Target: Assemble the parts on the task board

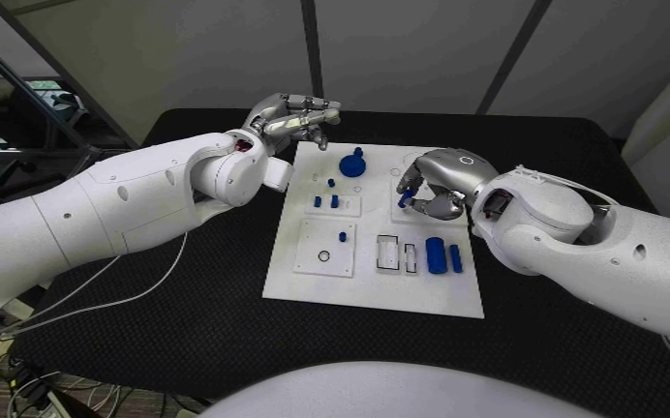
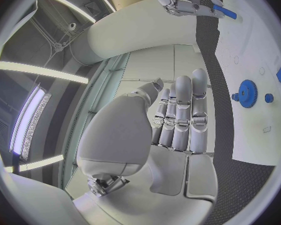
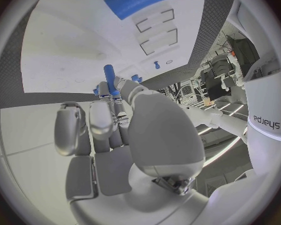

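Note:
The white task board (image 1: 315, 281) lies mid-table. My right hand (image 1: 436, 186) hovers over its far right part and pinches a slim blue peg (image 1: 405, 199) between thumb and fingers; the right wrist view shows that peg (image 3: 109, 80) sticking out past the fingertips above the board (image 3: 65, 55). My left hand (image 1: 293, 118) hangs above the board's far left corner, fingers stretched out side by side and holding nothing (image 2: 178, 117). A blue gear (image 1: 353, 162) stands on the board near it (image 2: 247, 93).
A thick blue cylinder (image 1: 437, 255) and a thin blue bar (image 1: 455, 257) lie at the board's right side beside two rectangular slots (image 1: 398, 254). Small blue pegs (image 1: 325, 201) stand left of centre. Black table (image 1: 167, 321) surrounds the board.

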### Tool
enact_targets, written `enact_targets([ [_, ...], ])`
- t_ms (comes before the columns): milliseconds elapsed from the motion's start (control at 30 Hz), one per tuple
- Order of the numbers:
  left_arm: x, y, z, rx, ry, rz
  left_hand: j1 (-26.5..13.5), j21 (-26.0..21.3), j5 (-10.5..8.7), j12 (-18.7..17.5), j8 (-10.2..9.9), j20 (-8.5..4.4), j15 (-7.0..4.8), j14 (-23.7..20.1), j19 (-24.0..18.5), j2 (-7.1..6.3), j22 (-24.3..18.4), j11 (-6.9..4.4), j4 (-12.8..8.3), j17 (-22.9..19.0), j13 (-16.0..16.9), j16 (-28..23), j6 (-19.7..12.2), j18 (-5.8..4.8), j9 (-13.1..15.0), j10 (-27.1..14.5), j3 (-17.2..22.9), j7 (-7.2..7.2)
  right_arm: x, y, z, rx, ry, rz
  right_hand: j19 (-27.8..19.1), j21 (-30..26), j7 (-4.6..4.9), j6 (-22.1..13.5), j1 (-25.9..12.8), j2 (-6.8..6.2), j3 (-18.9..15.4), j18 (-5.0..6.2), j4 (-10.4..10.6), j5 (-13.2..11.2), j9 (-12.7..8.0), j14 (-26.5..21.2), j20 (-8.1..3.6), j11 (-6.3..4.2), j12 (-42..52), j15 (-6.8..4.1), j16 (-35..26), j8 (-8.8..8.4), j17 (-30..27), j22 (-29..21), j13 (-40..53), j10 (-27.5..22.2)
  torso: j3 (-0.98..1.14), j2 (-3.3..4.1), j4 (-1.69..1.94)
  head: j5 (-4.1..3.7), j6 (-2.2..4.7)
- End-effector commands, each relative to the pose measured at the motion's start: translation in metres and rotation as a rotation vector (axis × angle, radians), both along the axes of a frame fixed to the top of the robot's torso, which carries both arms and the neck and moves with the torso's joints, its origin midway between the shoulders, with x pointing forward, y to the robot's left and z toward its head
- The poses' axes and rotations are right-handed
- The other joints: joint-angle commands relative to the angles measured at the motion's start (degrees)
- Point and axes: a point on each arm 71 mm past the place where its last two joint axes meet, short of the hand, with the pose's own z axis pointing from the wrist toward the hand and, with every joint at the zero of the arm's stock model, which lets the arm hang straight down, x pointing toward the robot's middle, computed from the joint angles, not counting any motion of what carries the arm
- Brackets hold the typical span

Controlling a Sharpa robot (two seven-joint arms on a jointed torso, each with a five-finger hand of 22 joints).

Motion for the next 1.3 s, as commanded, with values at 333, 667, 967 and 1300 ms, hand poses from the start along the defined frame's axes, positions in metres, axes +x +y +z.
enact_targets([
  [333,0.001,-0.002,0.0,-0.004,0.002,-0.005,-0.86,-0.42,-0.3,0.51,0.33,0.24,0.14,-0.44,-0.31,0.1,-0.18,0.1,0.15,-0.15,0.09,-0.3,-0.69,-1.09,-0.1,-0.47,-0.66,0.12,-0.02,0.039,0.017,0.137,-0.04,0.11,0.47,0.33,0.1,0.47,0.71,0.04,0.27,-0.93,-0.28,0.33,0.01,1.01,0.06,-0.29,-0.15,-0.36,0.46,0.27,0.17,3.41,0.1,0.79,-0.11,0.21,0.16,0.91,-0.37],
  [667,0.002,-0.003,0.0,-0.004,0.002,-0.004,-0.8,-0.48,-0.26,0.62,0.37,0.25,0.14,-0.45,-0.3,0.2,-0.23,0.09,0.15,-0.19,0.11,-0.28,-0.7,-1.08,-0.11,-0.52,-0.66,0.11,-0.049,0.094,-0.004,0.179,0.038,0.283,0.22,0.12,0.16,0.51,0.56,0.05,0.29,-0.85,-0.24,0.39,0.0,0.96,0.07,-0.24,-0.22,-0.33,0.3,0.25,-0.14,3.11,0.12,0.82,-0.08,0.13,0.17,1.97,-1.06],
  [967,0.002,-0.005,0.0,-0.006,0.002,-0.006,-0.8,-0.48,-0.26,0.62,0.37,0.25,0.14,-0.45,-0.3,0.2,-0.23,0.09,0.15,-0.19,0.11,-0.28,-0.7,-1.08,-0.11,-0.52,-0.66,0.11,-0.054,0.108,-0.023,0.173,0.093,0.318,0.14,0.07,0.23,0.4,0.31,-0.04,0.3,-0.83,-0.2,0.42,-0.05,0.95,0.09,-0.17,-0.42,-0.28,0.31,0.11,-0.18,3.04,0.11,0.72,-0.02,0.18,0.07,2.66,-1.19],
  [1300,0.002,-0.005,0.0,-0.006,0.003,-0.007,-0.8,-0.48,-0.26,0.62,0.37,0.25,0.14,-0.45,-0.3,0.2,-0.23,0.09,0.15,-0.19,0.11,-0.28,-0.7,-1.08,-0.11,-0.52,-0.66,0.11,-0.051,0.112,-0.039,0.144,0.132,0.303,0.06,0.01,0.28,0.29,0.13,-0.06,0.32,-0.81,-0.17,0.43,-0.09,0.94,0.12,-0.13,-0.57,-0.24,0.28,-0.01,-0.28,2.96,0.1,0.64,-0.03,0.17,0.15,3.03,-1.5],
])
